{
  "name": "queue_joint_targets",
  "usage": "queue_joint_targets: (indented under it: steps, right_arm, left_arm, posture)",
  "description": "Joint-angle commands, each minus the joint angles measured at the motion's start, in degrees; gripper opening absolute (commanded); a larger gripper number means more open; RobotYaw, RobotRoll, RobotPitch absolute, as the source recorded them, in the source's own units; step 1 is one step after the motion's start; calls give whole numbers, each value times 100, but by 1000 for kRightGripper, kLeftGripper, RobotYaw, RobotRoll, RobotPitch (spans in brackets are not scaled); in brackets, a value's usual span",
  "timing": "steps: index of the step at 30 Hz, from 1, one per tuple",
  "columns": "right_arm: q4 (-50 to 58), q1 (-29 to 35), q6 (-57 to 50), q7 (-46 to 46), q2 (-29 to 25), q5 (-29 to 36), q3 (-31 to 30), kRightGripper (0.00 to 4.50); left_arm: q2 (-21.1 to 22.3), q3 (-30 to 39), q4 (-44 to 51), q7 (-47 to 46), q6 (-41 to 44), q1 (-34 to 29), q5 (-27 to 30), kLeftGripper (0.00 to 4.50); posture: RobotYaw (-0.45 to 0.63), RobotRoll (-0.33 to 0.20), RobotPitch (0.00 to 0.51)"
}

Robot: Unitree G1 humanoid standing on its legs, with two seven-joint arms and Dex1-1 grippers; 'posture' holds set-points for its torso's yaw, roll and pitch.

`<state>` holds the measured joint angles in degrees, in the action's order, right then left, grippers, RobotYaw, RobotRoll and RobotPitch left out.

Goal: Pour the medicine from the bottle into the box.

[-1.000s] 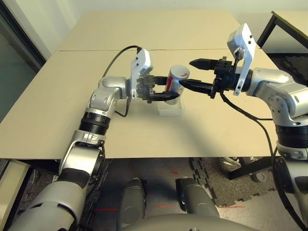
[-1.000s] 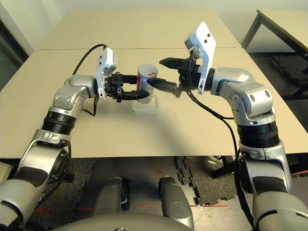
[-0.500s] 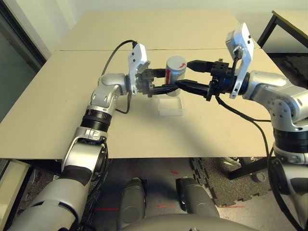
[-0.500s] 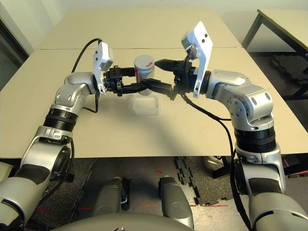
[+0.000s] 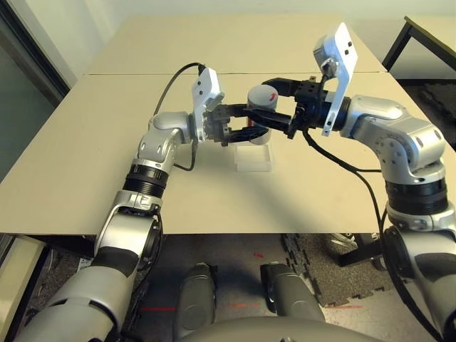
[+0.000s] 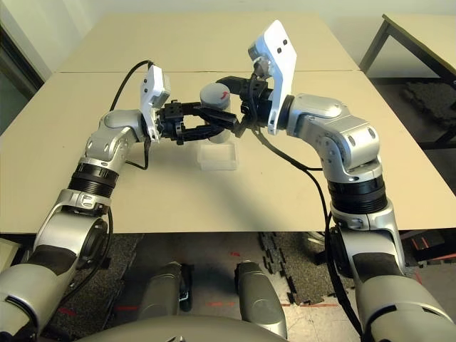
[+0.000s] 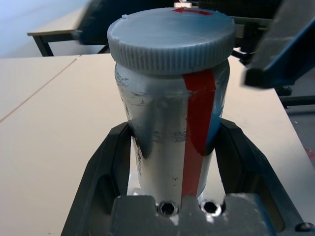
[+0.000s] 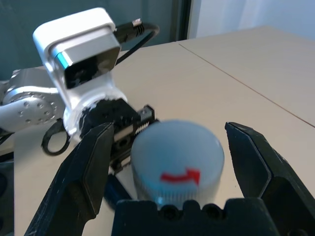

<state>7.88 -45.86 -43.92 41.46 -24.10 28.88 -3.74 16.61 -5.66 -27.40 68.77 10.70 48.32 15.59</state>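
Note:
The bottle, grey-silver with a red stripe, has its round grey cap on. It hangs in the air just above and behind the box. My left gripper is shut on the bottle's body, one finger on each side of it. My right gripper is open, and its two black fingers straddle the cap without pressing on it. The box is clear, shallow and square, and rests on the table below the bottle. The medicine is hidden.
The tan table has a seam running across it behind the arms. A black cable loops from my left wrist. A tan table with dark legs stands at the far right, with black floor mats below the table's front edge.
My right gripper has swung left and up, from beside the bottle to around its cap. My left gripper has raised the bottle a little and still holds it.

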Motion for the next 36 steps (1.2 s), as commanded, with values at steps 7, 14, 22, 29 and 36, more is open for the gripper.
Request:
queue_joint_targets:
  steps: [7, 14, 22, 29, 36]
  right_arm:
    - [-316, -126, 285, -32, 91, -268, -33, 4500]
    - [-378, 51, 344, -46, -37, -318, 128, 4500]
    - [-130, 291, 215, -142, -272, -150, 403, 4500]
    - [202, 539, -32, -245, -489, 98, 661, 4500]
    - [516, 811, -284, -285, -772, 344, 939, 4500]
  left_arm:
    - [14, -23, 310, -9, 175, -149, 75, 2730]
    - [69, 8, 476, -55, 269, -249, 102, 2730]
    - [197, 66, 413, -114, 279, -302, 87, 2730]
    - [271, 107, 264, -128, 217, -275, 74, 2730]
    - [312, 114, 170, -108, 168, -295, 52, 2730]
  posture:
    - [-188, 0, 81]
    - [-185, 0, 82]
    - [-185, 0, 86]
    - [-191, 0, 89]
    - [-199, 0, 93]
